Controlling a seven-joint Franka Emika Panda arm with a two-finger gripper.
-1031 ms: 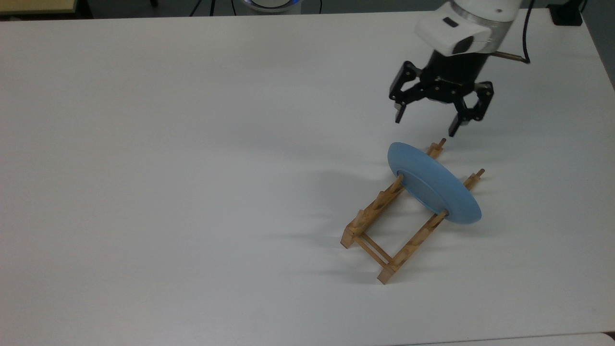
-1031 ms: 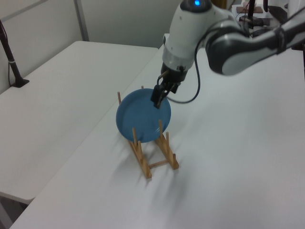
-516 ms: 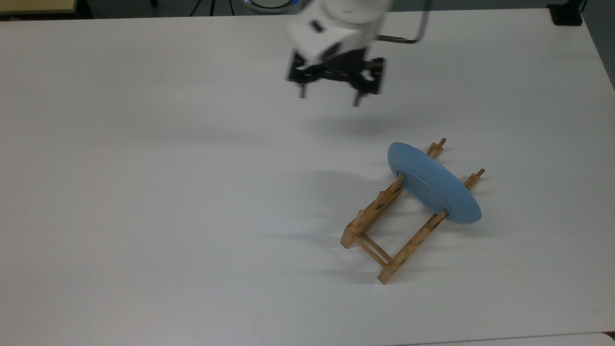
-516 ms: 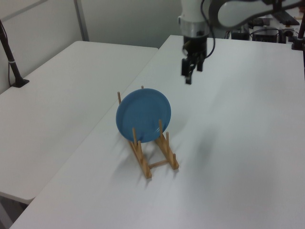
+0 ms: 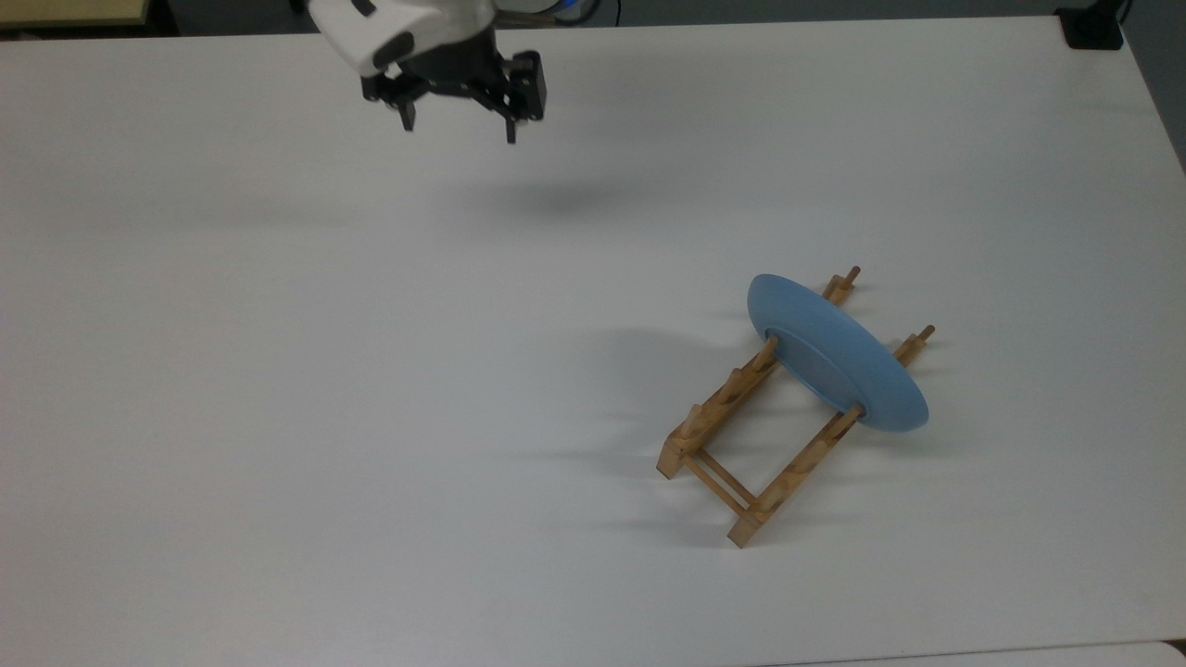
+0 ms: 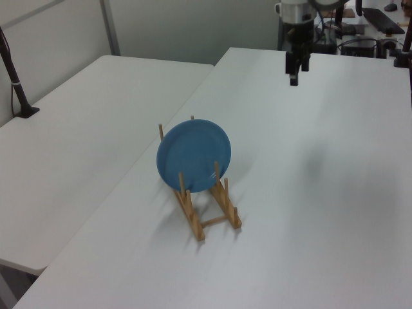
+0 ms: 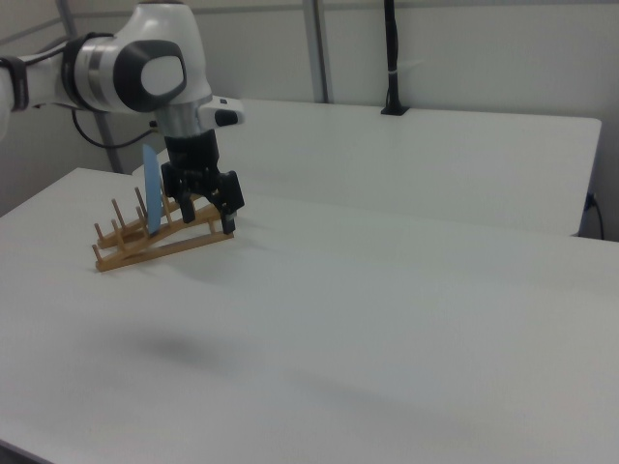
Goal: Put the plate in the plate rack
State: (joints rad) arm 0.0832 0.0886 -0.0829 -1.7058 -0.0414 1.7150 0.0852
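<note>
You got the round light-blue plate [image 5: 837, 355] standing between pegs of the light-brown wooden plate rack [image 5: 755, 434]; black two-finger gripper [image 5: 458, 127] hung well apart, fingers spread, empty — nothing looked left.

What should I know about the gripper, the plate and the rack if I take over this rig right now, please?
Gripper: open, holding nothing, raised above the table near the top view's upper left, far from the rack.
Plate: standing on edge in the plate rack, slotted between pegs toward the rack's end at the top view's upper right, leaning slightly.
Done: the plate appears to be placed and released.
Left: probably nothing; just confirm the plate sits steadily.
</note>
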